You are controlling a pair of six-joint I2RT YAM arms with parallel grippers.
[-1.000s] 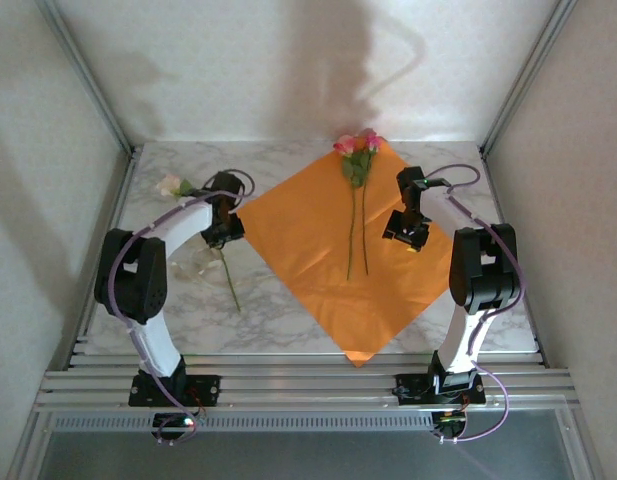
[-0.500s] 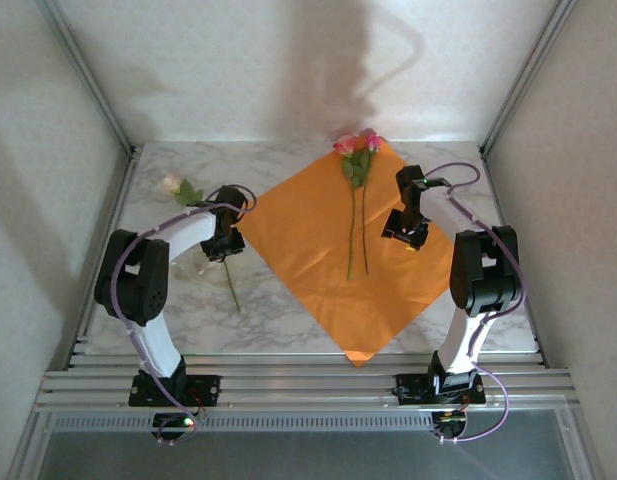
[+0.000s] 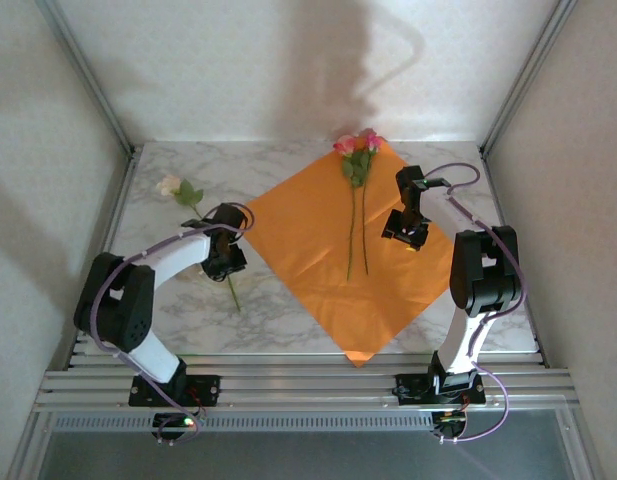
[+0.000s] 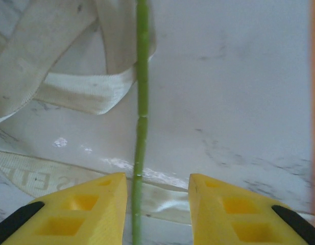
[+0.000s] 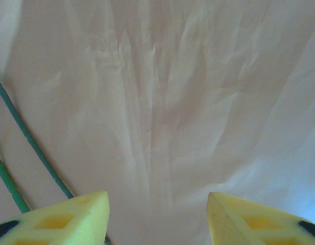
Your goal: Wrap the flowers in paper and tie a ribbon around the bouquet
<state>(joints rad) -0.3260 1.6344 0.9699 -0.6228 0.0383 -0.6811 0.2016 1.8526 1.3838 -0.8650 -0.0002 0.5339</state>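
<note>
Left wrist shows the left end effector [image 4: 158,204] spread, straddling a flower stem [image 4: 142,102] on the table.

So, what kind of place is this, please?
Probably a robot test cell in a lab, not a flower shop: two arms bolted to aluminium rails, white panels closing in a marble-pattern table, and orange paper with flowers laid out.
</note>
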